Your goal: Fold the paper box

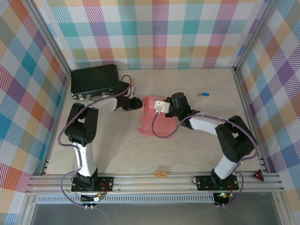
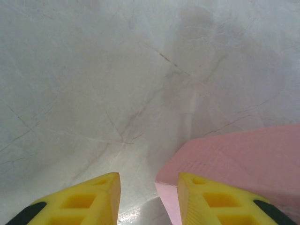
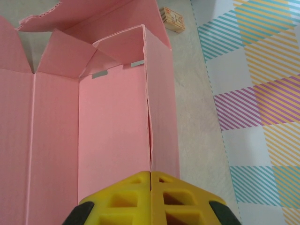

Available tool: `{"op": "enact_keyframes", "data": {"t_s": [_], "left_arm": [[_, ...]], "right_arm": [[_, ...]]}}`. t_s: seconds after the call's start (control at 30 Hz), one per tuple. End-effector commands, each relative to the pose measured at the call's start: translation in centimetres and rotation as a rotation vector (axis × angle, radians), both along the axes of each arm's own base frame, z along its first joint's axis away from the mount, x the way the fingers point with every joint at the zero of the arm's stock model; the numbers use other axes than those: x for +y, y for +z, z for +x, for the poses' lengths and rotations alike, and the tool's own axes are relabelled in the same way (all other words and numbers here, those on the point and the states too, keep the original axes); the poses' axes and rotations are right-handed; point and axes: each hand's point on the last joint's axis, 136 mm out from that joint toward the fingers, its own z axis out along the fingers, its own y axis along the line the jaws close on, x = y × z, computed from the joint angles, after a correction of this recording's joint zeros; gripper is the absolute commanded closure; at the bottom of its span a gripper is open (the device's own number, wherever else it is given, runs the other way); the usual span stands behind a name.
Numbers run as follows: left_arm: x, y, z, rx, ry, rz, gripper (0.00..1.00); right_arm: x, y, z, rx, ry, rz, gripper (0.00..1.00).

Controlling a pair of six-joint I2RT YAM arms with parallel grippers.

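Right gripper (image 3: 151, 180): yellow fingers pressed tight together, clenched on the upright edge of a pink card wall.
Paper box (image 3: 112, 140): salmon-pink and half-formed, lying mid-table between the two grippers, some walls raised, flaps splayed open.
Left gripper (image 2: 149, 199): jaws parted, grasping nothing, low over the table (image 2: 93, 93), one finger just beside the box's edge.
Black case (image 1: 93, 79): far left corner, apart from the box.
Small wooden block (image 1: 160, 174): near the front rail.

Box (image 3: 112, 140) salmon-pink; case (image 1: 93, 79) black; fingers (image 3: 159, 180) yellow; table (image 1: 117, 150) mottled beige; walls (image 1: 154, 33) pastel plaid: teal, orange, purple, yellow.
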Motion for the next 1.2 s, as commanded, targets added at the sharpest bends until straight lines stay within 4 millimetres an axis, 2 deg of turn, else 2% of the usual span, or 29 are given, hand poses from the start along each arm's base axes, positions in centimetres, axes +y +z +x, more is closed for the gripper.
{"op": "enact_keyframes", "data": {"t_s": [0.0,0.1,0.53,0.9,1.17], "left_arm": [[-0.2,2.3,0.7,-0.077,0.003,-0.004,0.63],[0.0,2.1,0.8,-0.074,0.016,0.004,0.63],[-2.9,3.4,0.6,-0.083,-0.077,-0.164,0.62],[-4.5,2.8,-0.7,-0.061,-0.142,-0.205,0.63],[-4.9,2.2,-1.7,-0.061,-0.166,-0.187,0.63]], "right_arm": [[0.9,-0.6,-0.3,0.033,0.039,-0.002,1.0],[1.0,-0.7,-0.2,0.032,0.039,-0.006,1.0],[1.4,-1.3,-0.2,0.061,0.05,-0.007,1.0],[1.6,-1.5,-0.2,0.066,0.052,-0.006,1.0],[1.6,-1.4,-0.3,0.069,0.053,-0.007,1.0]]}}
